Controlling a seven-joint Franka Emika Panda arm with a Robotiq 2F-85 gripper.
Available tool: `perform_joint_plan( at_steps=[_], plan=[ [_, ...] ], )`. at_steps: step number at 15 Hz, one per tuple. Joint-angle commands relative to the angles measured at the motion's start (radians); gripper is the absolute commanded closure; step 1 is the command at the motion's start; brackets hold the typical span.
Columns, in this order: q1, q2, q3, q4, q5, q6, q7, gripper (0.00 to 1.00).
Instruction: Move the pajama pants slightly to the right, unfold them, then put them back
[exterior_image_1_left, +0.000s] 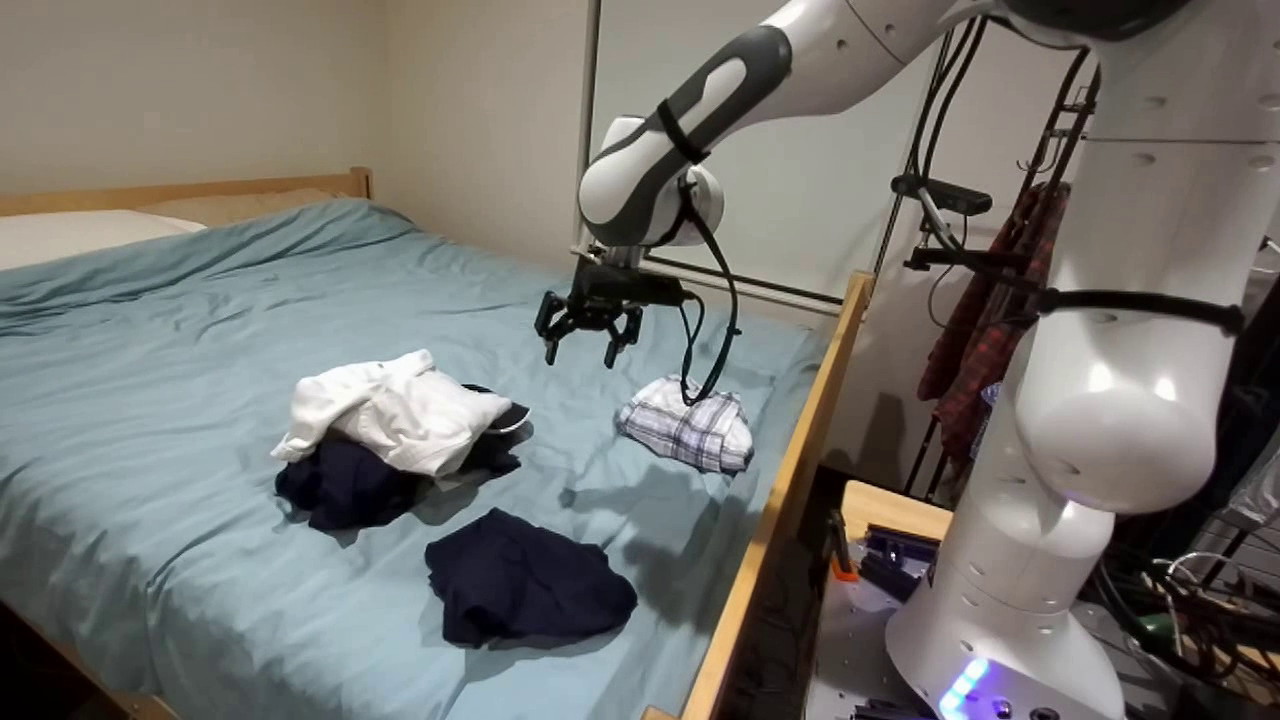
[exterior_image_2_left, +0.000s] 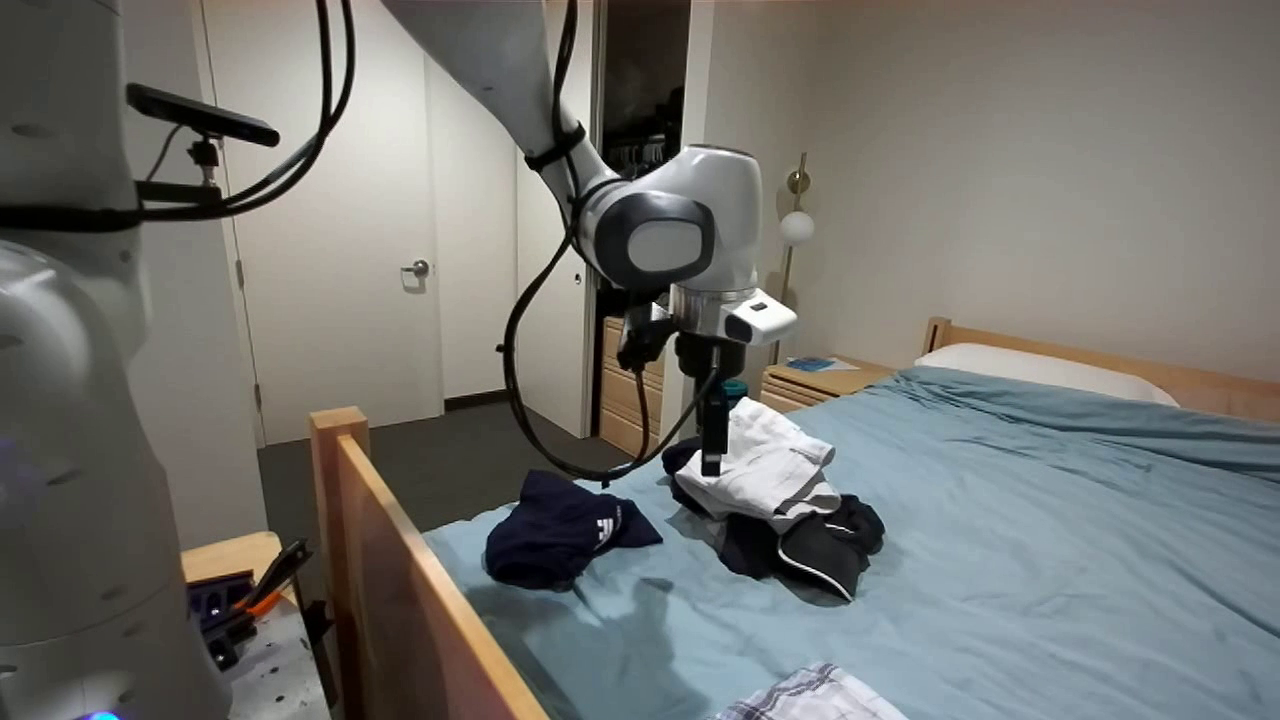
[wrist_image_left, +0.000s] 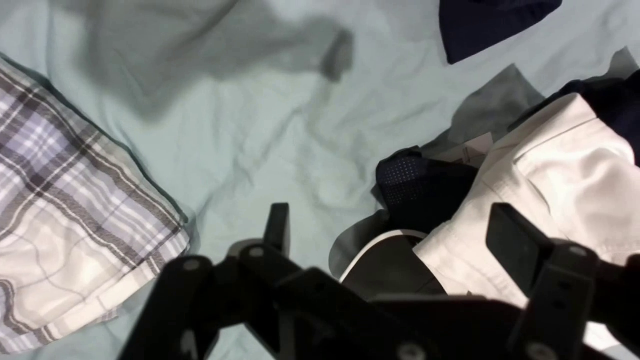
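The pajama pants, a folded bundle of white, grey and lilac plaid cloth (exterior_image_1_left: 690, 432), lie on the bed near the wooden side rail. In an exterior view only part of the plaid cloth (exterior_image_2_left: 815, 698) shows at the bottom edge. In the wrist view the plaid cloth (wrist_image_left: 75, 200) fills the left side. My gripper (exterior_image_1_left: 581, 358) is open and empty, held above the bed between the plaid cloth and the white pile. Its fingers (exterior_image_2_left: 712, 462) point down. In the wrist view the spread fingers (wrist_image_left: 390, 225) stand apart, touching nothing.
A pile with a white garment (exterior_image_1_left: 400, 410), dark clothes (exterior_image_1_left: 350, 485) and a black cap (exterior_image_2_left: 825, 550) lies on the teal bed cover (exterior_image_1_left: 250, 320). A folded navy garment (exterior_image_1_left: 525, 580) lies nearby. The wooden bed rail (exterior_image_1_left: 775, 510) separates the bed from the robot base.
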Motion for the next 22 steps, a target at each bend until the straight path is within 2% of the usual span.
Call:
perform_joint_plan(
  at_steps=[1,3,6,7,9,10,11,12,14,17,18,22],
  plan=[
    [0.003,-0.001,-0.003,0.001,0.000,-0.003,0.000,0.00],
    [-0.011,0.028,-0.025,0.021,-0.031,0.000,0.023,0.00],
    [-0.067,0.045,-0.112,0.017,-0.108,-0.016,0.010,0.00],
    [-0.083,0.064,-0.160,0.016,-0.183,-0.011,0.052,0.00],
    [-0.129,0.104,-0.222,0.025,-0.229,0.006,0.016,0.00],
    [-0.159,0.123,-0.239,0.026,-0.211,0.015,-0.036,0.00],
    [-0.181,0.137,-0.244,0.032,-0.180,0.019,-0.077,0.00],
    [-0.152,0.097,-0.238,0.010,-0.199,0.005,-0.026,0.00],
    [-0.183,0.121,-0.255,0.014,-0.197,0.010,-0.058,0.00],
    [-0.179,0.129,-0.250,0.023,-0.196,0.010,-0.059,0.00],
    [-0.171,0.152,-0.261,0.045,-0.216,-0.007,-0.020,0.00],
    [-0.194,0.244,-0.290,0.119,-0.152,-0.047,0.094,0.00]
  ],
)
